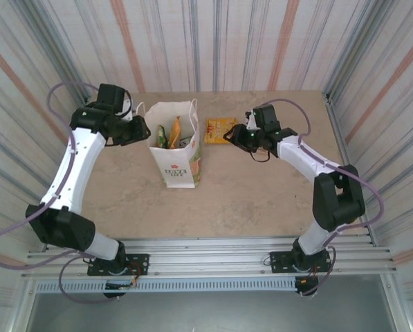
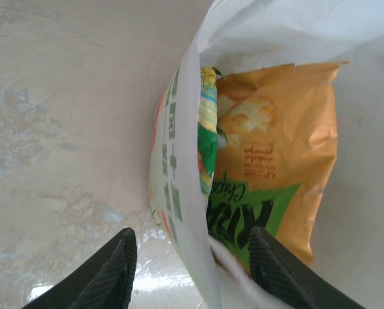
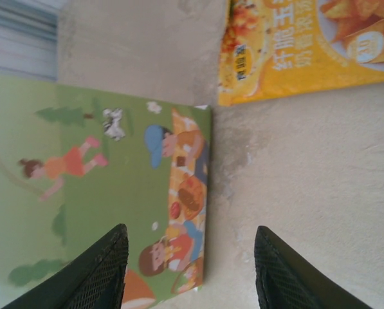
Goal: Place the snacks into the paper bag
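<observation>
free: table (image 1: 261, 200) near side | obstacle: paper bag (image 1: 180, 168) upright, mid-table

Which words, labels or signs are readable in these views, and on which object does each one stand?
"Chips": script on the orange packet inside the paper bag, seen upside down.
Large letters on that packet's green band: partly hidden, unreadable.
Its small brown print: too small.
Chinese characters on the yellow packet on the table: blurred, cut off.
The printing on the paper bag's outside: too small or too oblique.

The pale, mottled bench (image 1: 261, 200) carries a white paper bag (image 1: 178, 169) standing upright. A yellow snack packet (image 1: 218, 130) lies flat just beside it.
</observation>
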### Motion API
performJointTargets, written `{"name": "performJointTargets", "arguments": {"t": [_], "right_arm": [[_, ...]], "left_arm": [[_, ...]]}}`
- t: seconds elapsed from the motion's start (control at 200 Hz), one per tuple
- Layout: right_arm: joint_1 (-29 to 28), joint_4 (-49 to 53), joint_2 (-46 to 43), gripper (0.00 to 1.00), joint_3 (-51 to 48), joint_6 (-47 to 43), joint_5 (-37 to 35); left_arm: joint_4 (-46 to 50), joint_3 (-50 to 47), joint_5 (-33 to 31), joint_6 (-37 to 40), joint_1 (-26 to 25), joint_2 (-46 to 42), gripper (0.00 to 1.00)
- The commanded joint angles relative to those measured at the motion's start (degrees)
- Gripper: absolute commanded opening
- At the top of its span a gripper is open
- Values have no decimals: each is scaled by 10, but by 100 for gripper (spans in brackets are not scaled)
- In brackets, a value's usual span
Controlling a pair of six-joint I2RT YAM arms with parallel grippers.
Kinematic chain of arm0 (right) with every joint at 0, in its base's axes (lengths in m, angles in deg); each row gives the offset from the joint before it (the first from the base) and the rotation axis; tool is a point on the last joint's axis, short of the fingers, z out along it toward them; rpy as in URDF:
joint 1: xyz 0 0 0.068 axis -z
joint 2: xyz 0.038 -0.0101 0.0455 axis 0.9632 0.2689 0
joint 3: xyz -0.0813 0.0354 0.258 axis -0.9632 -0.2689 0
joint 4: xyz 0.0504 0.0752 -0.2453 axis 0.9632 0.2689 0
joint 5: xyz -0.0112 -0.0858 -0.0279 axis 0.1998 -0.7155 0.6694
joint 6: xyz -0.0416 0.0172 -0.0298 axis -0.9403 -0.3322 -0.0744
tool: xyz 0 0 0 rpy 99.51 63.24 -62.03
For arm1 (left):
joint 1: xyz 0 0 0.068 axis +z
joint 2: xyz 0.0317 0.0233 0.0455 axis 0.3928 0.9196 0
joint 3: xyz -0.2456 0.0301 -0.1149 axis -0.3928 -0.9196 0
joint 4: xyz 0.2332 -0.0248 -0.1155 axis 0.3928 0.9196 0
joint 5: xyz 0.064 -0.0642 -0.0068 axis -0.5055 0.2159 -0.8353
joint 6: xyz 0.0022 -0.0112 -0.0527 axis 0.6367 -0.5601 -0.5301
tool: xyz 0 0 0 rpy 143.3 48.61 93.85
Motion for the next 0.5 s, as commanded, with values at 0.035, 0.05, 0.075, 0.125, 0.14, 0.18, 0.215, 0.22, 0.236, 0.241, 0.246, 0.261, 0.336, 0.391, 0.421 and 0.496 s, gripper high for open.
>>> {"name": "performJointTargets", "arguments": {"t": [0.035, 0.05, 0.075, 0.125, 0.14, 0.18, 0.215, 0.22, 0.236, 0.241, 0.246, 0.261, 0.336, 0.391, 0.421, 0.496], "right_arm": [[14, 46, 47, 55, 53, -3, -35], [16, 48, 53, 55, 59, -7, -35], [19, 50, 64, 55, 66, -11, -36], [26, 56, 85, 56, 84, -21, -38], [28, 58, 91, 56, 90, -25, -36], [32, 62, 109, 56, 105, -34, -36], [37, 69, 125, 57, 120, -43, -37], [37, 69, 128, 57, 122, -44, -37], [39, 73, 134, 57, 128, -48, -37], [39, 74, 137, 57, 131, -49, -37], [40, 75, 139, 57, 133, -50, -37], [42, 77, 146, 57, 139, -53, -37], [49, 89, 176, 57, 167, -72, -49], [53, 95, 195, 57, 186, -84, -62], [56, 98, 208, 57, 196, -89, -67], [63, 102, 238, 57, 220, -96, -68]], "left_arm": [[-28, 7, 11, 5, 3, 33, 49], [-27, 9, 12, 6, 3, 37, 48], [-25, 12, 13, 8, 3, 43, 45], [-21, 22, 12, 12, 3, 53, 36], [-19, 26, 12, 13, 3, 55, 33], [-17, 33, 11, 14, 3, 59, 25], [-16, 39, 11, 16, 3, 62, 17], [-15, 40, 11, 16, 3, 62, 16], [-16, 42, 11, 16, 2, 61, 13], [-15, 42, 11, 17, 2, 62, 12], [-16, 43, 11, 17, 2, 61, 11], [-16, 45, 11, 17, 2, 61, 9], [-16, 55, 12, 25, 0, 59, 1], [-15, 62, 13, 30, -3, 57, 0], [-14, 66, 14, 34, -5, 55, 0], [-16, 74, 21, 41, -10, 54, 0]]}}
